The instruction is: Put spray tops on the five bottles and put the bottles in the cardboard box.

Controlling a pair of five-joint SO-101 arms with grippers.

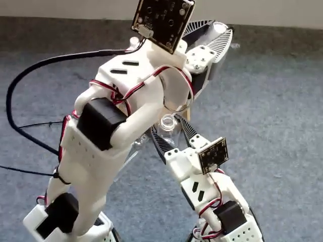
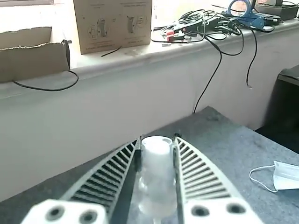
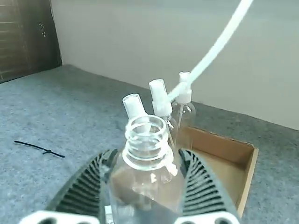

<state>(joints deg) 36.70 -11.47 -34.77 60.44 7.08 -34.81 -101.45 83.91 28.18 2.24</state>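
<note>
The left tool (image 2: 157, 139) is closed on a white spray top (image 2: 156, 172). Its two ribbed fingers (image 2: 107, 175) press the cap from either side. In the high view the left arm (image 1: 126, 116) stretches toward the far side of the table (image 1: 282, 101), with the spray top held up at its end.

The right tool (image 3: 148, 157) grips a clear bottle (image 3: 147, 135) around its shoulder. The bottle stands upright and its threaded neck is open. In the high view the open neck sits just below the left arm's wrist, between the two arms.

Just behind the held bottle, three bottles (image 3: 159, 95) with white spray tops already on stand close together at one end of the cardboard box (image 3: 229, 158). The box lies open on the grey table. The held bottle hides their bases, so I cannot tell whether all three stand inside the box. A thin white tube (image 3: 219, 39) slants across in front of them.

A black cable tie (image 3: 39, 148) lies on the table well apart from the box. A face mask (image 2: 280, 175) lies near the table's edge.

On the white ledge (image 2: 140, 93) behind the table stands a brown carton (image 2: 112, 23). It carries line drawings and small print that is too small to read. Beside it are a torn piece of cardboard (image 2: 32, 51) and a tangle of cables (image 2: 201, 23).
</note>
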